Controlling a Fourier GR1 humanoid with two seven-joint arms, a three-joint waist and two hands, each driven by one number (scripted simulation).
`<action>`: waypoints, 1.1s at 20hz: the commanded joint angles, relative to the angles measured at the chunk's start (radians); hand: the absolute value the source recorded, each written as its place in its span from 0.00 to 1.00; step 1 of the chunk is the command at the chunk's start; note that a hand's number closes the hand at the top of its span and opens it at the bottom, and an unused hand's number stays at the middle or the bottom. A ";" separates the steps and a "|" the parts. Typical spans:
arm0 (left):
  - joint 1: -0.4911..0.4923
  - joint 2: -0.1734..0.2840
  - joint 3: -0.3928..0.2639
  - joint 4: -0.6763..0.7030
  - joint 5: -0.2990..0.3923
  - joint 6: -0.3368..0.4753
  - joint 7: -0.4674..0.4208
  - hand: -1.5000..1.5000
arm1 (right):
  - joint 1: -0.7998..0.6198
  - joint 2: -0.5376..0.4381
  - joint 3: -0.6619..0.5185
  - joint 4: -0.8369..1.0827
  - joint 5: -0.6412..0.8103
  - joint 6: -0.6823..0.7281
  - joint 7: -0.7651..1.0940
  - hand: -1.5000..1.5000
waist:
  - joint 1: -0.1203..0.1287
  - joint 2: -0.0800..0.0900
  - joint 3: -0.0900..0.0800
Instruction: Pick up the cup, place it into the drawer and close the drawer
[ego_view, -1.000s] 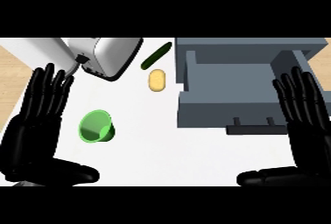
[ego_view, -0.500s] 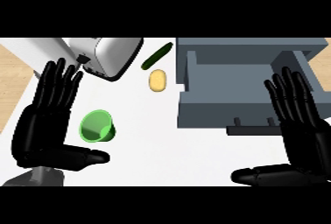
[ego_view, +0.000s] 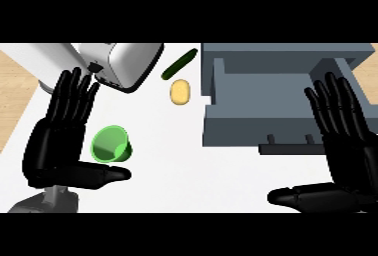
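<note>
The left hand (ego_view: 63, 145) is spread flat at the near left of the white counter (ego_view: 184, 175), fingers straight and thumb stretched out, and the green cup (ego_view: 112, 144) lies on its side just right of that palm, in the crook above the thumb. The right hand (ego_view: 347, 150) is likewise spread at the near right, its fingers overlapping the right side of the grey drawer (ego_view: 251, 120), which stands open. Farther off lie a yellow potato-like item (ego_view: 181, 92), a dark green cucumber (ego_view: 179, 63) and a silver toaster (ego_view: 125, 62); no writing is readable.

Left hand (ego_view: 63, 137) has moved farther onto the worktop and rightward; thumb now just near of the tipped green plastic cup (ego_view: 112, 144). Grey forearm now showing at near-left corner. Right hand (ego_view: 345, 145) edged farther.
</note>
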 joint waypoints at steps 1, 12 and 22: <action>0.062 0.014 0.006 -0.086 0.024 -0.009 0.045 0.00 | 0.011 -0.018 -0.013 -0.068 -0.014 0.007 0.058 0.00 | 0.001 -0.001 0.000; 0.085 0.037 0.060 0.076 0.019 -0.038 -0.024 0.00 | -0.005 -0.048 -0.095 0.004 -0.068 0.055 -0.005 0.00 | 0.000 0.000 0.000; 0.183 0.014 0.068 0.221 -0.057 -0.030 -0.190 0.00 | 0.021 -0.005 -0.039 -0.047 -0.033 0.019 0.033 0.00 | 0.001 -0.001 0.000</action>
